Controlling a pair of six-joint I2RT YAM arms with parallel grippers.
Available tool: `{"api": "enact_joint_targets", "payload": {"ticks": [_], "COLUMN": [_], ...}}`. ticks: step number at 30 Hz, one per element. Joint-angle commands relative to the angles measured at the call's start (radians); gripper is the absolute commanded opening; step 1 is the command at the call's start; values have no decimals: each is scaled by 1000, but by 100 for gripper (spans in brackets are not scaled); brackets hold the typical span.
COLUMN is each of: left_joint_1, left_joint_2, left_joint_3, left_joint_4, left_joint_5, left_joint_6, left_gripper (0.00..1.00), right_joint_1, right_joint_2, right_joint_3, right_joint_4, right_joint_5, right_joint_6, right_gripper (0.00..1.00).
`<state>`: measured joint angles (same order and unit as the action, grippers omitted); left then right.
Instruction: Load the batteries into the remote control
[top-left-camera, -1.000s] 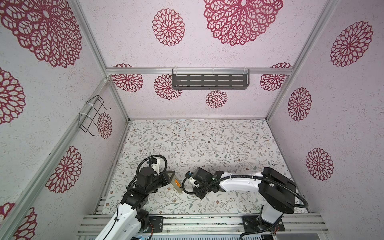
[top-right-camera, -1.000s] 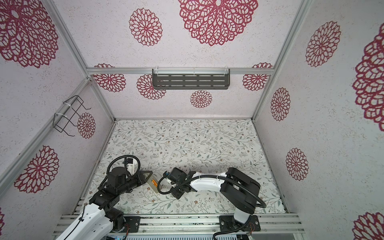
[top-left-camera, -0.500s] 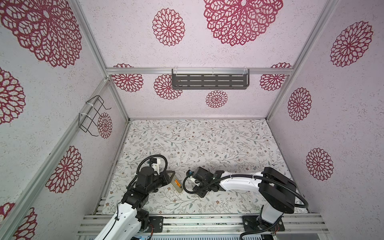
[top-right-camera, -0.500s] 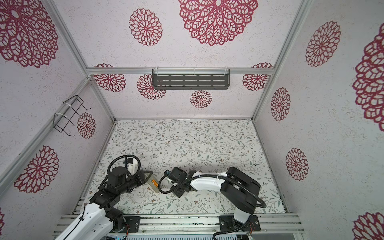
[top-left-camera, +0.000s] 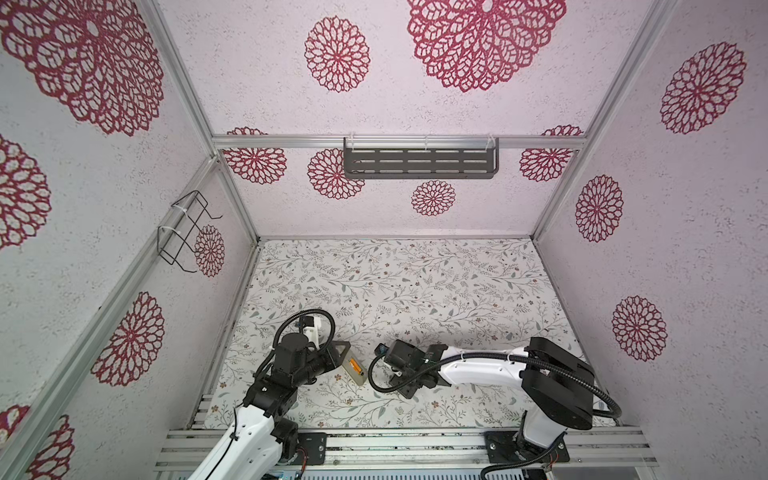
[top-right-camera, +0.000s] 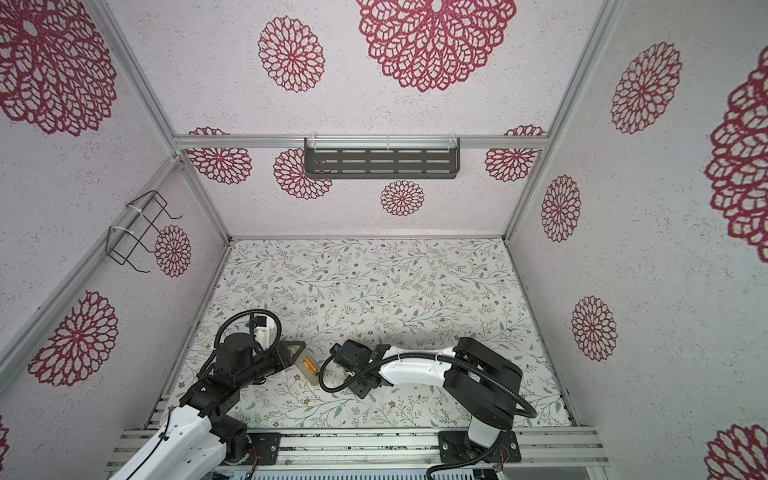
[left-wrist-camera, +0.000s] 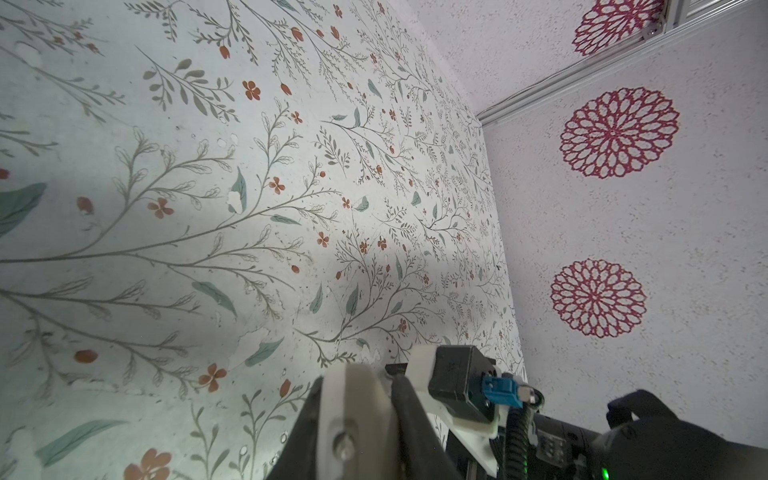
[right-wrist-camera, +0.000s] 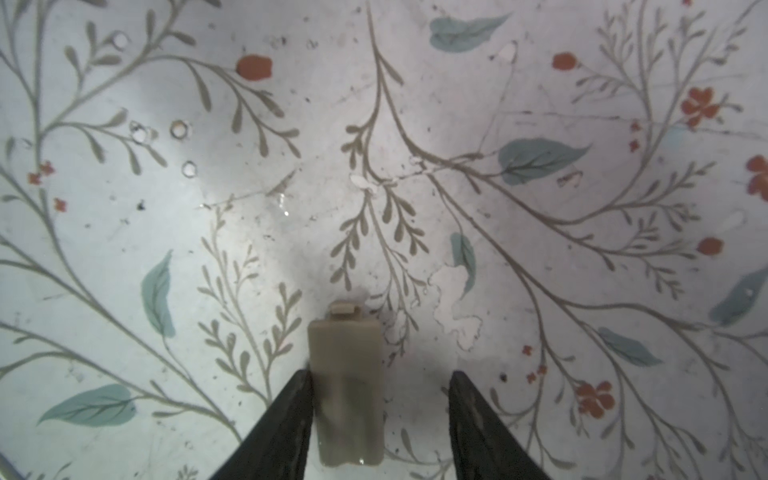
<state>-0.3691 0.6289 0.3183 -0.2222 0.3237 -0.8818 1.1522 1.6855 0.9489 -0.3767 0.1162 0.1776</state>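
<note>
Two pincers: L pincer (top-left-camera: 338, 356) staying clamped on remote control (top-left-camera: 355, 371) at table (right-wrist-camera: 249, 208) front, batteries (top-left-camera: 353, 364) showing orange in open bay. R pincer (right-wrist-camera: 380, 374) jaws just widening apart, cover (right-wrist-camera: 345, 374) lying loose btwn them. Refitting prob. coming next.

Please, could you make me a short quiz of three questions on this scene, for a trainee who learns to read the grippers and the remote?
1. True or false: the right gripper is closed on the beige cover.
2. What does the left gripper hold? A the remote control; B a cup; C nothing.
3. Fill in: the battery showing in the remote control is ___ in colour.
Key: 1 false, its jaws stand open and the beige cover lies beside one finger. 2 A. 3 orange.
</note>
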Motion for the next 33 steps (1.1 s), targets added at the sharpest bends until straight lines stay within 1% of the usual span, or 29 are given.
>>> {"api": "enact_joint_targets", "payload": {"ticks": [1,16,20,23,26,33], "left_joint_1": [-6,-5,-6,-5,-6,-5], "left_joint_2": [0,19,23,19,8,-8], "left_joint_3": [4,18,22,22,24,24], "left_joint_4": [41,53,53,49,39,32], "left_joint_5": [1,6,11,11,10,2], "left_joint_6": [22,23,24,25,24,27], "left_gripper": [0,0,0,0,0,0], "right_joint_1": [3,-51,-55,-78,-96,-112], "right_joint_2": [-14,-74,-102,-106,-87,-27], "right_joint_3": [-6,-30,-8,15,32,49], "right_joint_4": [-130,-158,-108,-56,-5,33], "right_joint_5": [94,178,131,86,33,-20], "right_joint_6": [12,64,68,74,71,75], "right_gripper": [54,54,53,52,51,51]}}
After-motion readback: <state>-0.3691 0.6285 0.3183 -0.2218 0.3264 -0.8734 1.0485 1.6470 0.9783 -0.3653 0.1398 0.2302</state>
